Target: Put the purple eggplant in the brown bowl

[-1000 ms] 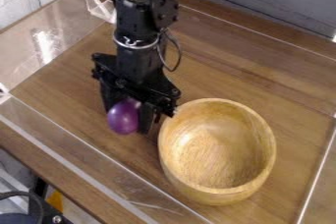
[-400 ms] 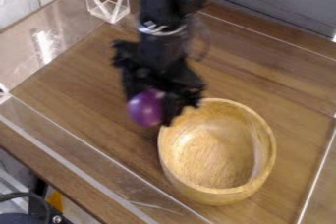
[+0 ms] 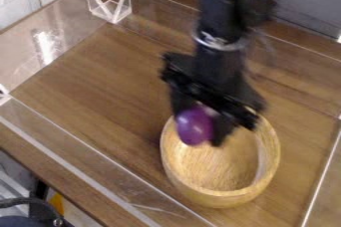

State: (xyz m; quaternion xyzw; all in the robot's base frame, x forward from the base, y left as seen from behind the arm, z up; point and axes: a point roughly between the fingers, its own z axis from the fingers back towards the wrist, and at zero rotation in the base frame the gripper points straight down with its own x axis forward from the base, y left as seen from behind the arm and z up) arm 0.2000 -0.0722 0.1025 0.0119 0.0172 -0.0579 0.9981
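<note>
The purple eggplant [image 3: 194, 124] hangs between the fingers of my gripper [image 3: 202, 123], which is shut on it and points straight down. It hovers over the left part of the brown bowl [image 3: 253, 167], a wide light wooden bowl on the table's near right. The black arm rises behind the gripper and hides the bowl's far rim. The picture is blurred by motion.
The wooden table [image 3: 94, 82] is ringed by a low clear plastic wall [image 3: 54, 136]. A clear plastic stand [image 3: 107, 2] sits at the back left. The table's front edge runs diagonally at lower left.
The gripper has carried the eggplant to the right, from beside the bowl's left rim to above the bowl.
</note>
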